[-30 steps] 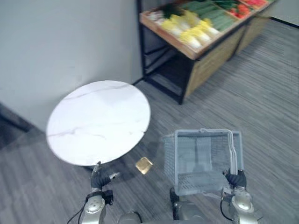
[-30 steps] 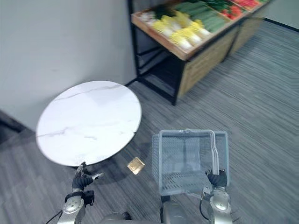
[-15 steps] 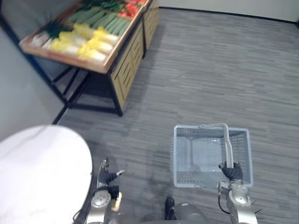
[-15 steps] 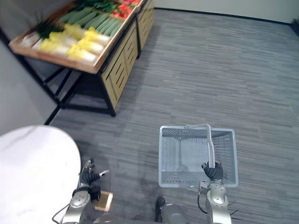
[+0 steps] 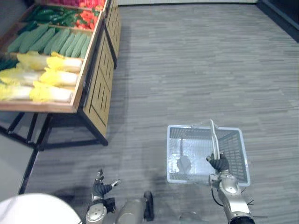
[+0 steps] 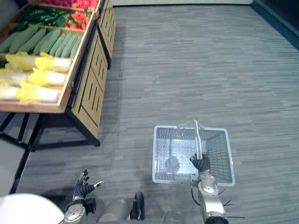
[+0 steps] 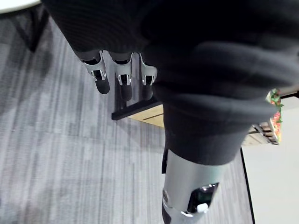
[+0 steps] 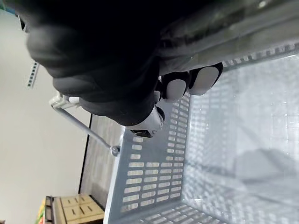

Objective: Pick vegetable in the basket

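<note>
Head eyes overlook one basket (image 5: 198, 144); wrist cameras hug left robot hand (image 7: 122, 81) and right robot hand (image 8: 117, 79).

View swung round | white round table (image 5: 32, 212) reduced to an edge beside fingers of left hand (image 5: 99, 189) | vegetable stand (image 5: 99, 93) brought ahead of them

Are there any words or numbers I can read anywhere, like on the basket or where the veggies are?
None: no word, number or sign can be read in these pictures.
Basket: plain pale mesh, no label showing; the right hand grips its handle.
Wooden vegetable stand: no price tag or sign showing by the cabbages or cucumbers.
</note>
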You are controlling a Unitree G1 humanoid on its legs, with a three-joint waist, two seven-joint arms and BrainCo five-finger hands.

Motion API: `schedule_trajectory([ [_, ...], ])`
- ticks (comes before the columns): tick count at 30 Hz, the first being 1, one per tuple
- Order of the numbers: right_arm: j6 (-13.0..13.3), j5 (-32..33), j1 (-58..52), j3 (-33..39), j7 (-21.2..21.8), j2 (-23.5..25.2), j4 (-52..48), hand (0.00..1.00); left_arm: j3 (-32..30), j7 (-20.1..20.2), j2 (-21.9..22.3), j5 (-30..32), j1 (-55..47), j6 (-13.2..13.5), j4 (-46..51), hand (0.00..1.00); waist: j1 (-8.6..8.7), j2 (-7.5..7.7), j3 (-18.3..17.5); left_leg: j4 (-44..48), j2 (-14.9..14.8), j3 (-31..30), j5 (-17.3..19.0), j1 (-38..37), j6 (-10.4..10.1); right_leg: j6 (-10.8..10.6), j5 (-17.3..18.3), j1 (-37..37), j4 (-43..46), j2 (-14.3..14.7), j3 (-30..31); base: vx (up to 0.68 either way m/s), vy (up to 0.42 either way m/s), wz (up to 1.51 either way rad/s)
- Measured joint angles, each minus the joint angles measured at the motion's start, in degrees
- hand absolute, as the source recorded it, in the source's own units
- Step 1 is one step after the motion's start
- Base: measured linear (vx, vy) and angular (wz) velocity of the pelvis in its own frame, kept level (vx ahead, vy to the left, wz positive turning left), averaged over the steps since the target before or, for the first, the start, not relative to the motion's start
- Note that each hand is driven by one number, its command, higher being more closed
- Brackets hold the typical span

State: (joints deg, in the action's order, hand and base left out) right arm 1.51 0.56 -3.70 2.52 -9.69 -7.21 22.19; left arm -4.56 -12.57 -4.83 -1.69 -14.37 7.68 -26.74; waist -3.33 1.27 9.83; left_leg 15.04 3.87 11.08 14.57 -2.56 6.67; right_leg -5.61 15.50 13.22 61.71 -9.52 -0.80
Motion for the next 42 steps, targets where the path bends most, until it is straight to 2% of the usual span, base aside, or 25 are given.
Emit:
schedule_trajectory([
  [1,0.10,-0.17,1.30,-0.87,0.11,0.00,-0.21,1.00,-0.14,-0.32,-0.11,0.00,0.92,0.01,0.13,0.00,0.89,-0.30,0.17,-3.05,-0.35,-0.83,0.16,-3.48,0.25,2.96,1.78,4.95,-4.98,0.19,-4.34,0.52,0.040,0.05],
  [3,0.18,-0.19,2.77,-0.71,0.74,-0.20,-0.97,1.00,-0.15,-0.29,-0.32,-0.01,2.53,0.05,0.14,0.00,2.62,-1.24,0.76,-4.90,-1.43,-2.84,0.29,-5.94,0.11,2.31,0.92,9.51,-18.91,2.54,-5.50,0.53,0.003,0.43],
  [6,0.11,-0.19,2.95,-0.29,1.01,-0.46,-0.99,1.00,-0.19,-0.39,-0.39,0.04,4.29,0.10,-0.28,0.00,3.86,-0.89,1.03,-5.14,-2.10,-6.54,2.53,-11.18,-3.85,0.37,-11.32,9.93,-45.81,5.29,-1.20,0.63,-0.085,0.66],
  [7,0.08,-0.23,2.48,-0.37,1.02,-0.43,-1.02,1.00,-0.21,-0.74,-0.82,0.09,3.95,0.23,-0.87,0.00,4.02,0.37,0.36,-4.71,-1.55,-8.59,4.17,-13.33,-6.43,0.40,-16.15,9.72,-52.07,5.17,1.60,0.67,-0.163,0.87],
  [8,0.10,-0.50,1.22,-0.23,1.04,-0.53,-1.18,1.00,-0.11,-1.02,-1.10,0.10,3.33,0.23,-1.62,0.00,4.40,1.48,-0.41,-3.37,-1.29,-11.70,5.81,-15.57,-7.72,2.13,-20.99,9.62,-51.34,4.87,3.35,0.73,-0.245,1.07],
  [9,0.08,-0.60,0.61,0.18,1.00,-0.97,-1.20,1.00,-0.04,-1.22,-0.51,0.10,3.19,0.21,-2.11,0.00,4.78,0.51,-0.78,-0.96,-2.78,-13.67,6.60,-16.07,-7.92,3.20,-25.81,9.75,-47.40,5.05,2.64,0.62,-0.243,0.91],
  [11,-0.04,-0.61,0.48,1.12,1.06,-1.30,-1.61,1.00,-0.24,-1.21,1.59,0.09,3.11,0.25,-2.50,0.00,4.24,-3.60,-1.36,7.98,-7.12,-16.12,5.15,-12.73,-9.38,6.42,-20.65,9.55,-41.68,7.51,-1.58,0.70,-0.280,0.69],
  [13,-0.56,-0.62,0.27,0.77,1.10,-1.16,-2.72,1.00,-2.21,-1.20,4.03,0.10,3.23,0.23,-2.32,0.00,3.88,-4.85,-0.87,22.06,-9.35,-15.49,-4.03,-6.86,-10.68,8.68,-17.40,5.69,-41.45,9.05,-4.42,0.81,-0.327,0.58],
  [14,-0.78,-0.63,-1.47,0.63,0.97,-0.82,-5.12,1.00,-2.75,-1.17,5.42,0.09,2.59,0.24,-2.06,0.00,3.14,-5.34,-0.32,36.44,-13.96,-11.85,-10.83,-0.52,-12.22,9.51,-16.15,-1.84,-46.65,10.12,-6.20,0.88,-0.326,0.58],
  [15,-0.73,-0.60,-2.71,1.07,0.75,0.08,-7.89,1.00,-2.41,-1.17,5.54,0.08,2.54,0.23,-1.85,0.00,2.31,-4.97,0.16,46.14,-18.08,-5.14,-5.78,6.24,-9.18,10.08,-15.79,-9.90,-52.97,10.80,-7.48,0.80,-0.254,0.62],
  [17,0.34,-0.46,-2.18,2.04,-0.17,0.27,-9.42,1.00,-2.45,-1.18,5.34,0.08,2.06,0.21,-1.07,0.00,1.64,-4.09,0.61,41.45,-16.91,0.18,-1.02,12.37,-7.34,10.00,-14.75,-15.56,-57.47,9.52,-7.74,0.60,-0.129,0.25],
  [19,1.46,-0.40,-1.48,4.04,-0.39,-0.04,-9.09,1.00,-2.45,-1.30,4.90,0.10,2.11,0.24,0.49,0.00,0.74,-4.06,0.79,25.39,-14.34,4.87,-0.45,16.74,-6.32,8.27,-12.24,-17.90,-57.76,7.48,-8.28,0.40,0.012,0.17],
  [22,1.45,-0.40,-1.42,6.23,-0.90,-0.99,-6.86,1.00,-2.64,-1.51,4.81,0.28,1.80,0.21,1.78,0.00,0.81,-4.48,0.83,9.93,-12.62,11.97,-3.08,18.53,-9.73,5.74,-8.36,-22.32,-58.06,5.16,-11.87,0.42,0.130,0.58],
  [23,1.30,-0.43,-1.34,6.70,-1.48,-1.94,-4.82,1.00,-2.75,-2.18,4.92,0.94,1.48,0.18,3.91,0.00,0.30,-5.40,0.30,2.63,-12.79,15.33,-6.75,18.35,-8.59,3.99,-6.20,-23.95,-58.01,5.23,-13.02,0.45,0.186,0.45],
  [24,1.14,-0.44,-1.31,6.91,-1.55,-2.07,-3.49,1.00,-2.95,-2.69,4.75,1.53,1.52,0.17,4.72,0.00,-0.35,-5.34,0.17,2.74,-12.82,16.18,-9.57,17.88,-5.52,3.36,-5.24,-24.56,-57.68,4.90,-13.17,0.49,0.204,0.46],
  [26,0.09,-0.66,-1.28,6.56,-1.36,-1.76,-0.47,1.00,-5.38,-4.25,5.20,3.04,1.61,0.14,9.14,0.00,-0.91,-2.20,-1.19,4.04,-8.55,17.52,-8.91,17.91,0.81,0.58,-3.19,-26.58,-57.21,1.07,-14.60,0.59,0.225,0.45],
  [28,-0.21,-1.20,-1.31,6.88,-1.29,-1.64,0.58,1.00,-6.86,-5.40,6.25,4.45,1.48,0.06,11.33,0.00,-0.82,-1.81,-1.08,4.97,-6.45,16.51,-7.24,17.36,2.68,-0.18,-2.96,-25.69,-51.97,-1.08,-14.81,0.50,0.210,0.55],
  [29,-0.51,-1.37,-1.81,7.80,-1.25,-1.52,1.78,1.00,-7.01,-6.17,6.42,5.43,1.77,-0.01,12.09,0.00,-0.64,-1.80,-1.08,4.22,-4.32,14.73,-5.84,15.38,2.85,-0.90,-3.05,-23.61,-42.73,-3.10,-14.75,0.53,0.266,0.89],
  [30,-0.67,-1.70,-3.08,8.89,-1.30,-1.23,1.81,1.00,-7.01,-7.27,6.39,6.86,2.04,-0.11,13.01,0.00,-0.37,-1.64,-1.10,2.17,-1.74,11.99,-5.35,12.18,2.90,-3.84,-5.22,-19.77,-29.48,-5.34,-12.80,0.64,0.298,1.04],
  [31,-0.70,-1.72,-3.72,9.19,-1.32,-1.10,1.81,1.00,-7.01,-7.93,6.31,7.33,2.05,-0.14,13.82,0.00,-0.12,-1.50,-1.06,0.86,-0.59,10.38,-5.25,10.33,2.90,-4.08,-5.16,-17.37,-21.73,-5.77,-10.81,0.52,0.186,1.36],
  [33,-0.64,-1.73,-5.87,10.09,-1.54,0.07,1.81,1.00,-6.81,-11.08,6.01,9.78,1.92,-0.27,16.34,0.00,1.87,-1.52,-1.02,-2.80,1.83,2.95,-5.20,3.56,2.85,-1.27,-2.92,-11.04,-6.46,-3.91,-6.89,0.51,0.081,1.61],
  [38,0.49,-0.99,-8.60,10.10,-1.70,2.10,0.56,1.00,-3.80,-14.62,5.70,11.51,2.22,0.06,21.18,0.00,2.59,-1.53,-1.01,-1.92,1.07,-8.49,-4.13,-2.16,2.23,2.48,1.96,-1.55,-18.77,3.57,1.07,0.39,-0.105,1.40],
  [40,0.51,0.39,-11.20,10.28,-2.02,3.12,-1.07,1.00,-2.25,-15.33,5.45,11.49,1.98,0.58,24.66,0.00,2.42,-0.84,-1.40,1.72,-0.15,-12.07,-0.16,-1.88,-0.65,1.83,0.25,-0.23,-29.14,8.34,10.08,0.25,-0.186,1.81],
  [41,0.58,1.06,-12.75,10.30,-2.54,3.92,-1.82,1.00,-1.71,-15.37,4.68,11.51,1.44,0.70,26.93,0.00,2.55,1.43,-2.36,3.06,0.37,-12.78,3.53,-1.67,-2.17,2.00,-7.84,-0.07,-34.44,7.85,12.80,0.32,-0.342,1.72],
  [42,0.54,1.30,-13.34,10.34,-2.62,3.98,-0.84,1.00,-1.72,-15.42,4.98,11.49,1.52,0.96,26.76,0.00,1.57,2.26,-2.55,5.38,0.24,-14.61,5.24,-1.59,-3.65,0.09,-5.92,-0.20,-33.35,7.35,12.03,0.32,-0.346,1.28],
])
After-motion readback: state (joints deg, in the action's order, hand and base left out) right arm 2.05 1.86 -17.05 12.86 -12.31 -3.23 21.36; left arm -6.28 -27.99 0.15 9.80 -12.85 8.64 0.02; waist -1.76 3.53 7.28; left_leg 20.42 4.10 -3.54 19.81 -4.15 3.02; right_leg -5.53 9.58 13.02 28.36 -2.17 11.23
